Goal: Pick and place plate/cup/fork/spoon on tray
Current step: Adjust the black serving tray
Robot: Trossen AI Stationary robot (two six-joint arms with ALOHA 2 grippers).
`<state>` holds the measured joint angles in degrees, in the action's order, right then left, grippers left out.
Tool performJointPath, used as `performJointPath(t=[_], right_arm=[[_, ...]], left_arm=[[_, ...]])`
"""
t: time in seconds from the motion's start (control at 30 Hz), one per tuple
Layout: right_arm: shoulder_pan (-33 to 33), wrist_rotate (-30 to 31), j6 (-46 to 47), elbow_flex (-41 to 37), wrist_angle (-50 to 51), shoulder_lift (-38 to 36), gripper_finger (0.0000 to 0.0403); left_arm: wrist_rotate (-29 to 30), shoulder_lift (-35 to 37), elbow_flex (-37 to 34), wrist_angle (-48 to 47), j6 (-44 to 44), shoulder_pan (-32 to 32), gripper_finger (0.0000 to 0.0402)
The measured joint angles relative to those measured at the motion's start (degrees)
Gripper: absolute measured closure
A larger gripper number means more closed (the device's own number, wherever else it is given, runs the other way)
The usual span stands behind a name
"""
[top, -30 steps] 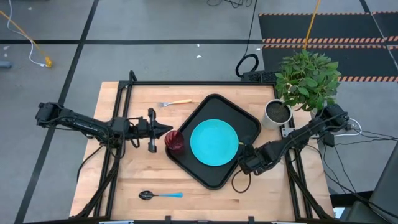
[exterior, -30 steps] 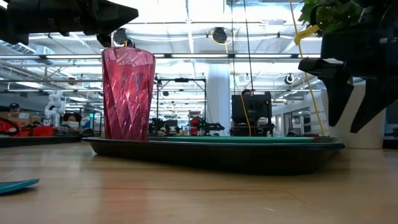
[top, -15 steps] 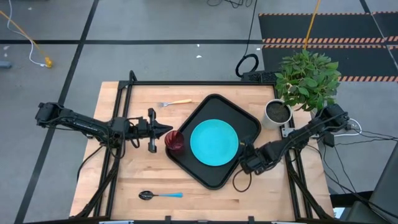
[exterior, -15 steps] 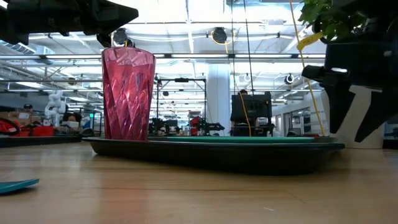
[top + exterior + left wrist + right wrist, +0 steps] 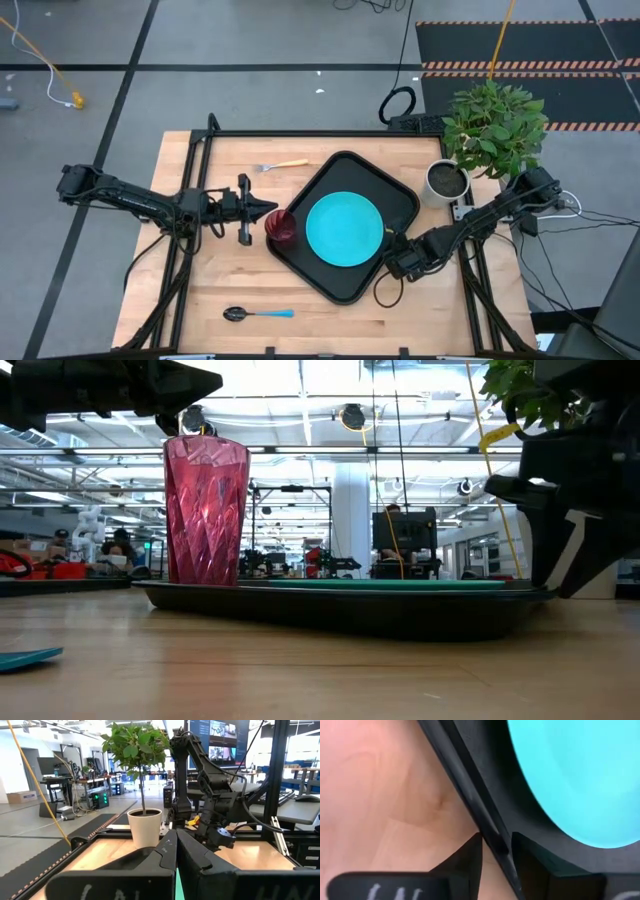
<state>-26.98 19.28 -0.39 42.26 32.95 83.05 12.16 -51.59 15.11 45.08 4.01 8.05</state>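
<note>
Against the frame a second ago, almost nothing on your table has moved: only the right arm has shifted a little in the low view, and the tableware lies as it did.

Going left to right from above, your left gripper (image 5: 262,212) hovers just beside the cup (image 5: 282,228), fingers fully shut, holding nothing. The cup is a dark red translucent tumbler with a faceted diamond pattern, upright on the tray's left corner. Behind it on the bare wood lies the fork (image 5: 281,165), silver tines and a tan handle. Near the front edge lies the spoon (image 5: 258,314), dark bowl and pale blue handle, well apart from the tray.

The tray (image 5: 402,195) is black, rectangular with rounded corners and a raised rim, and sits turned at an angle on the pale wooden table (image 5: 180,300). The plate (image 5: 344,229), round, flat and glossy turquoise, lies in its middle.

Your right gripper (image 5: 496,847) straddles the tray's rim at the middle of the front-right side, its fingers a little apart with the rim between them. Farther right stands a white pot (image 5: 446,182) with a leafy green plant.
</note>
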Motion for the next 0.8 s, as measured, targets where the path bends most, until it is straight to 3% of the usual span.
performJointPath(t=[0.33, 0.6, 0.8], right_arm=[[-0.13, -1.62, 1.06, 1.1, -1.86, 0.04, 0.0361], [-0.51, -1.59, 1.53, 4.89, -1.9, 1.22, 0.0366], [-2.41, -3.56, 2.71, 8.31, -2.15, 6.67, 0.0367]], left_arm=[[0.0, 0.67, 0.0, 0.14, 0.02, 0.0, 0.0398], [0.0, 1.87, 0.0, -0.16, 0.02, 0.0, 0.0398], [0.0, 1.84, 0.0, -0.64, 0.04, 0.0, 0.0398]])
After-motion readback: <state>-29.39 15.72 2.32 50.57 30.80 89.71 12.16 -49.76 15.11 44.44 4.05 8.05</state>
